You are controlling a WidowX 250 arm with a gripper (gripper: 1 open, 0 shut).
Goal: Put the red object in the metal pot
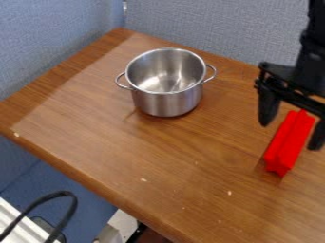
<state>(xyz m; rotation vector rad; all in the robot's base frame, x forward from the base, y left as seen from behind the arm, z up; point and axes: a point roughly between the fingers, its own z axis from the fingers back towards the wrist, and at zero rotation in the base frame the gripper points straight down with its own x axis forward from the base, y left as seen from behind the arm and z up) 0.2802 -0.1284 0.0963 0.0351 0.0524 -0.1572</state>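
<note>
one metal pot (166,85), one red object (288,144), one table (140,157)

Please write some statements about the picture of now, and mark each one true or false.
1. The shiny round steel pot stands on the brown wooden table. True.
2. The long red ridged block lies inside the pot. False: it lies on the table, apart from the pot.
3. The black tool is over the pot. False: it is at the side of the red block.
4. The pot has small loop handles at its rim. True.
5. The pot is covered by a lid. False: its top is uncovered and the inside shows.
</note>
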